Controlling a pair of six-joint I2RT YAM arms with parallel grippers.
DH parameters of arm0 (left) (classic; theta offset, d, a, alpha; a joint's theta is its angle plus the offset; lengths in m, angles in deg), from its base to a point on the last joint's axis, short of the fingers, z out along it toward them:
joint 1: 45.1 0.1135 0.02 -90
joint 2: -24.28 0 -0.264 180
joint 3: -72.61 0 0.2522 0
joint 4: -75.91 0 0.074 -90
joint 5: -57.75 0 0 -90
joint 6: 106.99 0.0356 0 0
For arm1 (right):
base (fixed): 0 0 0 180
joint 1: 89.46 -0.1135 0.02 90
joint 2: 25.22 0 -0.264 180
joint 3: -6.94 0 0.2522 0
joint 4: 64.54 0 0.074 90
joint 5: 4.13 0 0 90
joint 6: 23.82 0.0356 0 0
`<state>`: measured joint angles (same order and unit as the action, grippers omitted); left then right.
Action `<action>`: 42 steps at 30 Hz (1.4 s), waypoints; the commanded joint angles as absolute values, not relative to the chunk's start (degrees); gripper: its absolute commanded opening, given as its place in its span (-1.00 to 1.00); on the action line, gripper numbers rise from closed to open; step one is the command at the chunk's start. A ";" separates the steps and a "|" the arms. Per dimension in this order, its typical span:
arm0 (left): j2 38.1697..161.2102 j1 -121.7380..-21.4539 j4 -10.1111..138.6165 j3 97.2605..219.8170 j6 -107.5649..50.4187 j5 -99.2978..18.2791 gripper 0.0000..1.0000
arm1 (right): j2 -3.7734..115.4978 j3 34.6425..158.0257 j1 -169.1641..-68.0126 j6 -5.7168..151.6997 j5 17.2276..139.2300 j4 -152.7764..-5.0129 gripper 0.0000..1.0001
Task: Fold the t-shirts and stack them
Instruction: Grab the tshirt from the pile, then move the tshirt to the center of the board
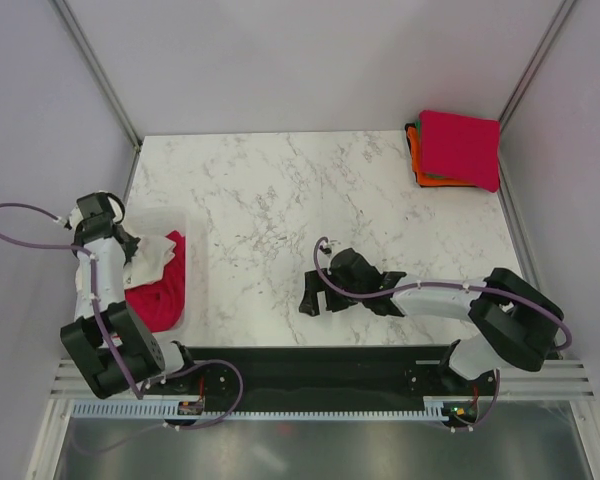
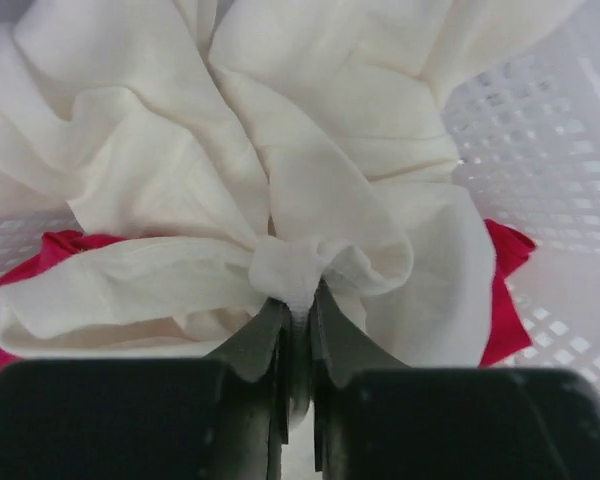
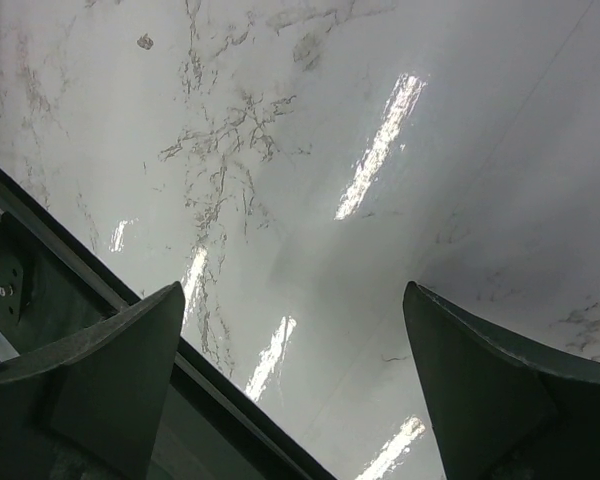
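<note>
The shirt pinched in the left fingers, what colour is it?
The shirt is white; the left wrist view shows it best.

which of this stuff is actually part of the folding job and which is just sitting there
Part of the job:
white t-shirt, pinched by the left end effector
magenta t-shirt in the same basket
folded stack at the far right corner, magenta on top

Just sitting there:
white lattice basket
marble table
</note>
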<state>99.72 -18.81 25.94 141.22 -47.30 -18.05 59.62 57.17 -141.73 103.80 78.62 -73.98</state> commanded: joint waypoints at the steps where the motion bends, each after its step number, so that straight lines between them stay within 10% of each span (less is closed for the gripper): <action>1: 91.73 -19.25 28.31 147.96 -49.42 -21.33 -0.96 | 61.00 58.93 -141.49 103.00 78.14 -72.94 0.96; 11: 87.63 -44.36 29.62 170.54 -58.92 -20.46 -0.96 | 61.45 59.47 -141.58 102.83 78.48 -73.03 0.96; 22: 104.96 -86.65 31.21 207.65 -38.18 -33.46 -0.96 | 24.82 46.27 -137.10 106.87 93.76 -76.69 0.96; 36: 91.89 -90.01 38.41 161.33 -47.21 -36.31 -0.81 | 2.39 72.73 -135.87 109.06 126.21 -119.33 0.96; 39: 85.12 -89.66 37.20 149.00 -50.64 -25.52 -0.56 | 0.62 70.02 -135.87 111.87 124.46 -121.09 0.96; 42: 74.53 -87.39 27.89 138.80 -63.01 -11.00 0.49 | 0.88 66.07 -135.87 116.17 120.51 -121.98 0.96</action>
